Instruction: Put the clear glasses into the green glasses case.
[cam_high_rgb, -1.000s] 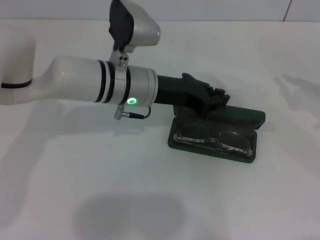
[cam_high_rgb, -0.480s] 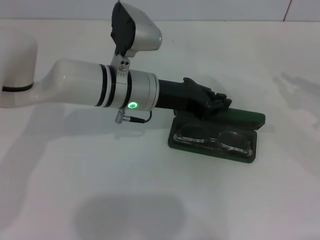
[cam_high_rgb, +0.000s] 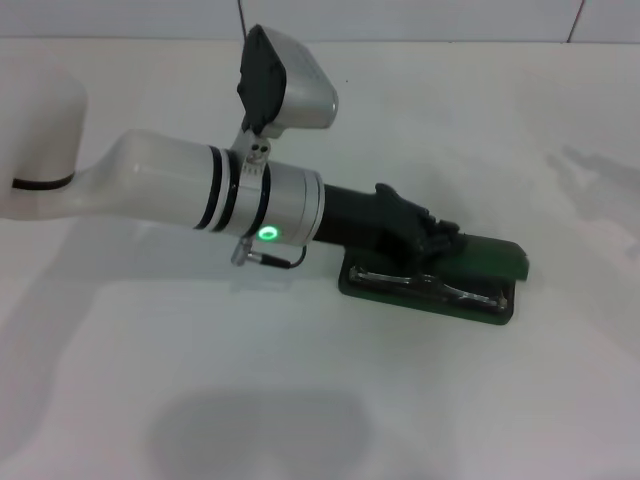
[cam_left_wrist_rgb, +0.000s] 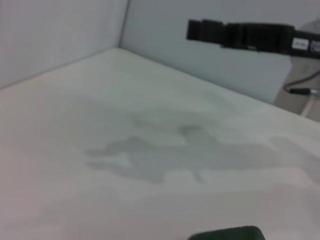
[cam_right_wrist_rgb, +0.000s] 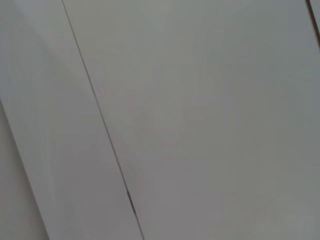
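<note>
The green glasses case (cam_high_rgb: 478, 270) lies on a white worktop (cam_high_rgb: 300, 380), its lid lowered most of the way over the base. The clear glasses (cam_high_rgb: 432, 285) sit inside, visible through the narrow gap. The left end effector (cam_high_rgb: 440, 240) rests on the lid's near end; whether its fingers are open or closed cannot be told. A pale wall backs the worktop.

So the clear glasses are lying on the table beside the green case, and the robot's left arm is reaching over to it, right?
Not quite. In the head view the clear glasses lie inside the green glasses case, not on the table beside it. The lid stands partly lowered over them. The rest holds: the left end effector reaches over to the case.
</note>
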